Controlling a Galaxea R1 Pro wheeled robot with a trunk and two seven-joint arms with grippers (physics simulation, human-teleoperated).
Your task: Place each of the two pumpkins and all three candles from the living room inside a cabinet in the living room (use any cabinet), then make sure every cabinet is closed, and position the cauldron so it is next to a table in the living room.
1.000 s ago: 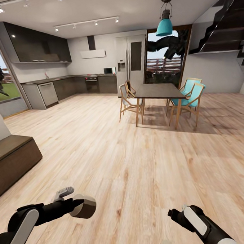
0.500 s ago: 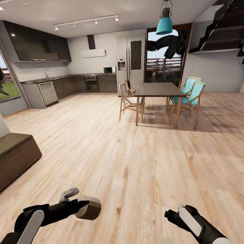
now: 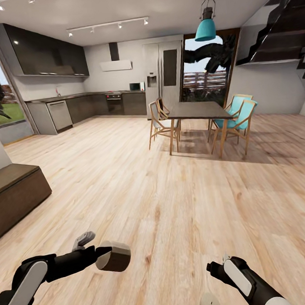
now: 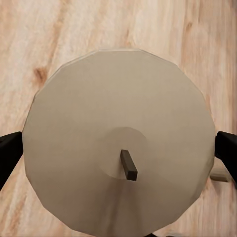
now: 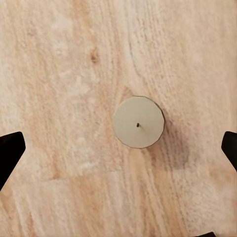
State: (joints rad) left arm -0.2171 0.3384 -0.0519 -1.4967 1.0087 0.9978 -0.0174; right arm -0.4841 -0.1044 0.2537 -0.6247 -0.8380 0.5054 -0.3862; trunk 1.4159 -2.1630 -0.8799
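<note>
Candle point(image 4: 118, 153) hiding left gripper point(image 4: 118, 158) fingertips

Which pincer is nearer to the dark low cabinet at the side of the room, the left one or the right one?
Left. The left pincer, shut on a candle, is on the same side as the cabinet. The right pincer is across the floor, farther away, above another candle.

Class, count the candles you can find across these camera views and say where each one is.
2. One candle sits between the left gripper fingers; another candle stands on the wooden floor below the right gripper. Others may be hidden.
</note>
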